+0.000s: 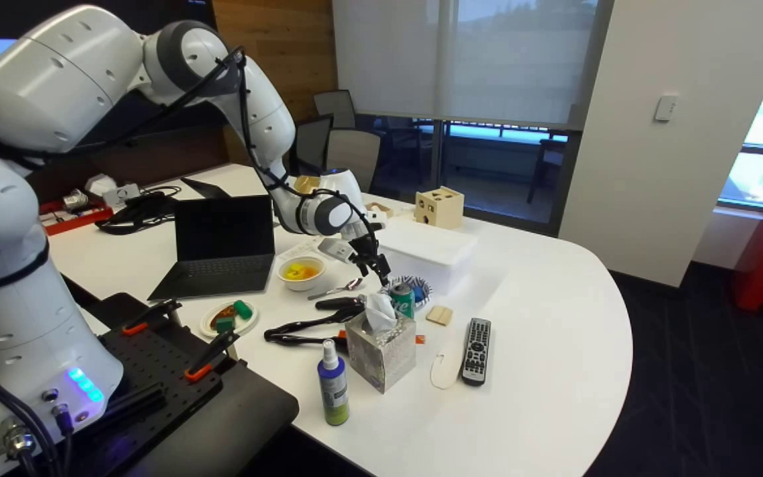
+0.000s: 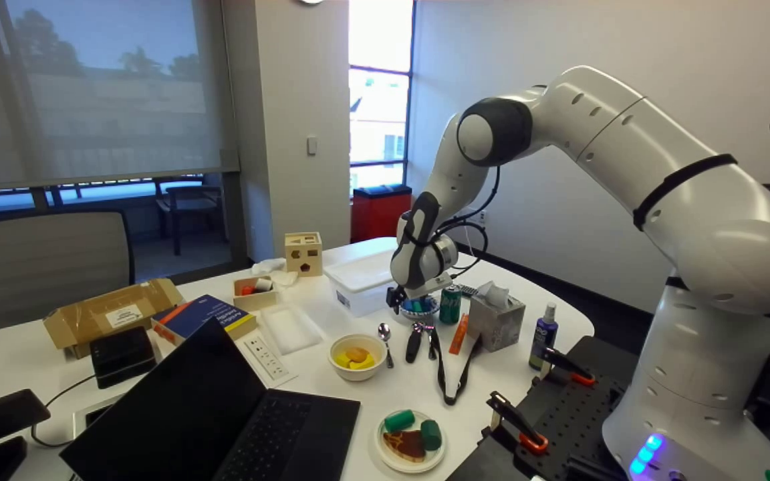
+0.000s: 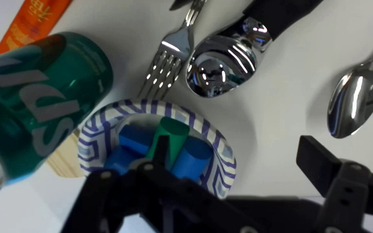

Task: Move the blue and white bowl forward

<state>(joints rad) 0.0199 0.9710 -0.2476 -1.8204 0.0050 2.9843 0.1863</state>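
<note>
- Bowl [image 3: 155,106]: partly hiding behind gripper [image 3: 238,155]
- Gripper: standing spread at bowl's rim
- Can [image 3: 44,97]: running off wrist view beside bowl
- Tabletop [image 3: 277,116]: showing between bowl and spoon [image 3: 356,100]

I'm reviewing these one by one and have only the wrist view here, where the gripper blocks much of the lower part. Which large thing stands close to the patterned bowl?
Observer: A white lidded bin stands close to the patterned bowl in both exterior views.
Operator: I also see a soda can near that bowl. What's next to it, out of my frame?
Observer: A silvery tissue box, standing near the soda can.
Operator: And near the spoon, also out of frame?
Observer: A pale bowl holding yellow pieces.
</note>
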